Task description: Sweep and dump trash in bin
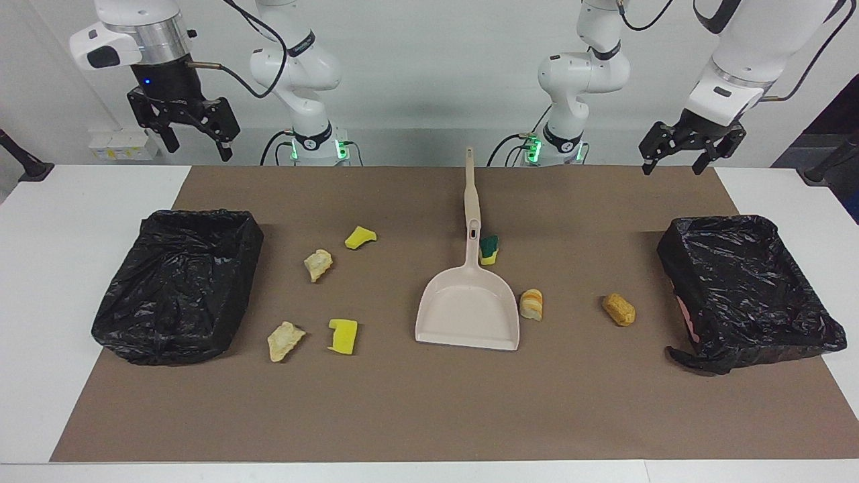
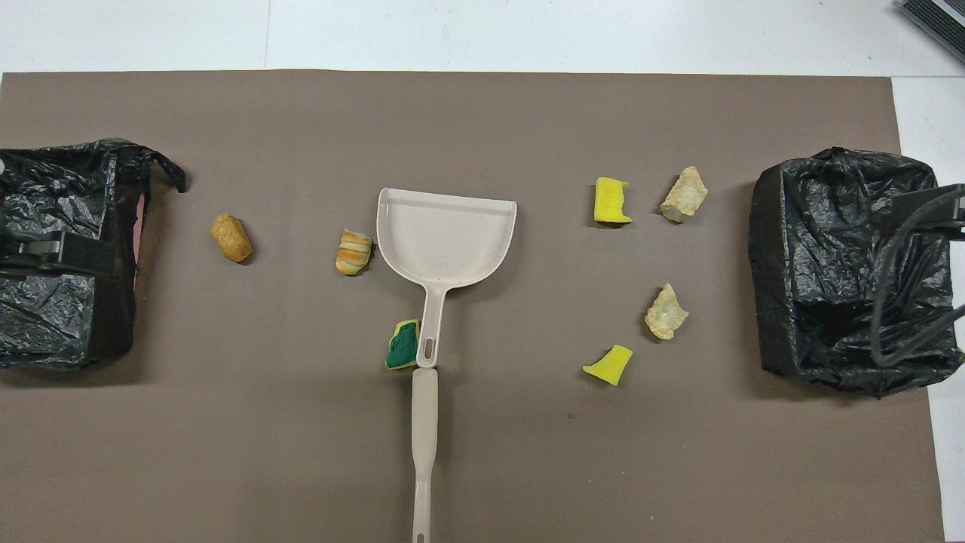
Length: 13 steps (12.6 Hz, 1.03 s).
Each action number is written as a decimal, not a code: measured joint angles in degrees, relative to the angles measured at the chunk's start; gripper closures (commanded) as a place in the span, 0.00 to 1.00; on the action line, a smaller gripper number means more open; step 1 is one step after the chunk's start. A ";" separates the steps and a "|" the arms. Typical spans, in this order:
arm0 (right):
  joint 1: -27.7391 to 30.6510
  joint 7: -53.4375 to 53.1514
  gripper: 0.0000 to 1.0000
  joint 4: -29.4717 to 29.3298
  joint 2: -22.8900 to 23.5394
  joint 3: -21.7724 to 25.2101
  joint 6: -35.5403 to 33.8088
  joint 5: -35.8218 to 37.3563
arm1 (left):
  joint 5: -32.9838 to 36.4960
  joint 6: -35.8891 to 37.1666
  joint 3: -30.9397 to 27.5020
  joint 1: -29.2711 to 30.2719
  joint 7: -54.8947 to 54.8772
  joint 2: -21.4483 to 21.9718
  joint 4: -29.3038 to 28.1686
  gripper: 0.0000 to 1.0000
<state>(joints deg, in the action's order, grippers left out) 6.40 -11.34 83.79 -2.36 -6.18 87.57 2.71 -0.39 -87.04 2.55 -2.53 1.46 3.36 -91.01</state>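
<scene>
Facing view: left gripper (image 1: 683, 153) and right gripper (image 1: 190, 133) hang wide, empty, above bins; dustpan (image 1: 470, 310) between them, scraps (image 1: 345, 336) unswept.

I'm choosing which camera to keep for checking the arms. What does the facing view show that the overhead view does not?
Only the facing view shows much of both arms: the left gripper and the right gripper hang open in the air above the bins, holding nothing. Only the overhead view shows the dark device at the table's corner. Both show the beige dustpan on the brown mat, the two black-lined bins and the seven scraps, such as the green-topped sponge against the dustpan's handle.
</scene>
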 measured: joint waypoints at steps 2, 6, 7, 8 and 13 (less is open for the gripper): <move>0.04 0.00 0.00 0.04 -0.08 0.07 -0.20 0.00 | -0.59 -0.01 -0.18 0.07 0.00 0.00 -0.03 0.00; -0.23 -0.01 0.00 1.04 -0.49 -0.24 -0.86 -0.06 | -0.68 -0.02 -0.39 0.24 0.00 0.00 -0.05 0.00; -0.81 -0.13 0.00 1.40 -0.56 -0.31 -0.86 -0.08 | -0.68 -0.02 -0.41 0.38 0.00 0.00 -0.06 0.00; -1.70 -0.91 0.00 1.76 -0.56 -0.39 -0.81 -0.08 | -0.68 -0.02 -0.43 0.66 0.00 0.00 -0.06 0.00; -10.57 -9.96 0.00 3.22 3.17 -0.80 6.19 -0.12 | -0.77 -0.19 -0.52 0.89 0.00 0.00 -0.06 0.00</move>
<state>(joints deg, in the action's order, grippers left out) -4.17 -21.30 87.01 0.81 -6.98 93.75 2.59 -1.16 -87.23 2.03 -1.64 1.46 3.36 -91.07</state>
